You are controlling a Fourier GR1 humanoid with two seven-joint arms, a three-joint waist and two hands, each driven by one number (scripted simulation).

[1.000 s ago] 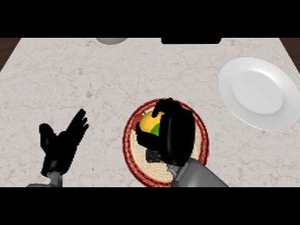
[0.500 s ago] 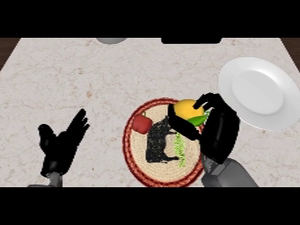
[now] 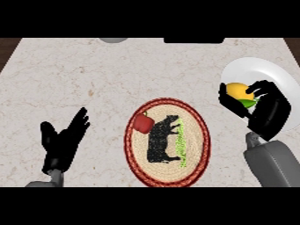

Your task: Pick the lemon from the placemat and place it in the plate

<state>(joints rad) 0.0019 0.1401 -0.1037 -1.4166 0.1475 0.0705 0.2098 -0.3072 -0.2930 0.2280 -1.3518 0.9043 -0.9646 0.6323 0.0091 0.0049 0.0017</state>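
Right hand: the right hand (image 3: 264, 112) is over the lower left part of the white plate (image 3: 279, 79), with fingers and thumb curled round the lemon (image 3: 239, 91).
Lemon: yellow, with a green part showing below it near the palm; it is held in the hand and seems to be above the plate's left edge, not yet lying on it. I cannot tell if it touches the plate.
Plate: white and round, at the right side of the worktop (image 3: 81, 74), partly hidden by the hand and the grey forearm.
Placemat: the round woven placemat (image 3: 168, 143) with a red border and a black animal figure lies in the middle of the worktop, well apart from the plate. A red object (image 3: 143, 123), maybe a pepper, rests on its upper left part.
Left hand: the left hand (image 3: 64, 140) is near the lower left edge, fingers straight and upward, holding nothing; it is resting.
Step in hand: in my judgement the carrying is nearly finished and the placing is the step now.
Next move: it probably calls for bringing the lemon a little more toward the plate's middle, lowering it, then uncurling the fingers so the lemon does not roll off the rim.
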